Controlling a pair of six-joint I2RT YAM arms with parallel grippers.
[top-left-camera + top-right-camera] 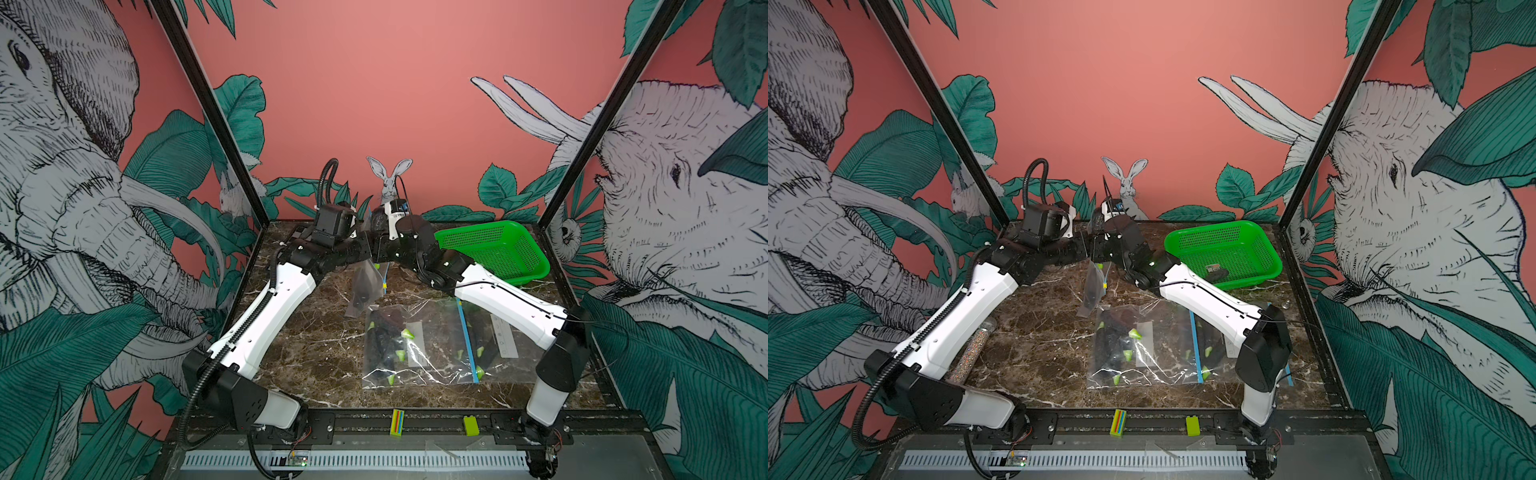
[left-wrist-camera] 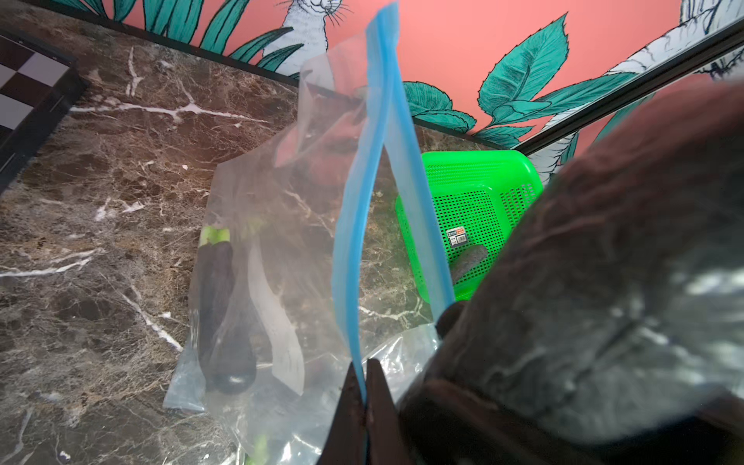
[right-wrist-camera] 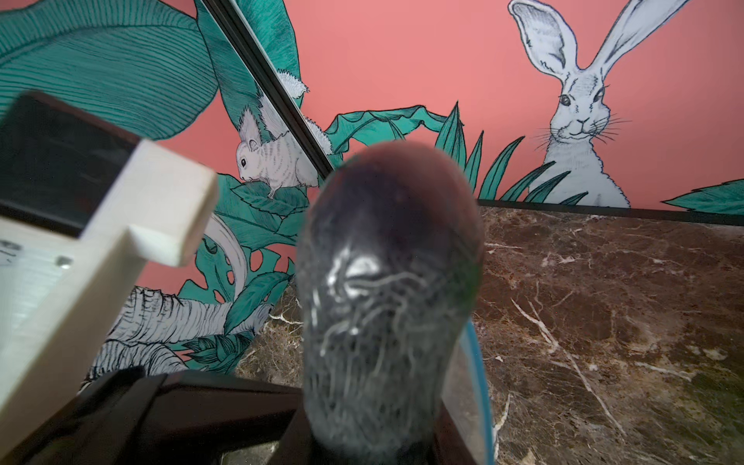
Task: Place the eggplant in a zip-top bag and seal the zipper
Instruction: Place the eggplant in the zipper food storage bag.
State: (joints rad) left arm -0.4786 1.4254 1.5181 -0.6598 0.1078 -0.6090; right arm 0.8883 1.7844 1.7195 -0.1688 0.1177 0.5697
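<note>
Dark, wrinkled eggplant (image 3: pixel 386 290) fills the right wrist view. Its lower end is clamped between the jaws of the right gripper (image 3: pixel 362 437) and its rounded end sticks out beyond them. It is held in the air over the rear middle of the marble table (image 1: pixel 311 353), just beside the blue zipper (image 2: pixel 362 201) of a clear zip-top bag (image 2: pixel 306 181). The left gripper (image 2: pixel 365 402) is pinched tight on that zipper strip. The bag hangs from it with its mouth parted. Another eggplant (image 2: pixel 225 314) shows through clear plastic below. Nearer the front, filled bags (image 1: pixel 415 349) lie flat on the table. A green basket (image 1: pixel 494 249) sits at the rear right.
</note>
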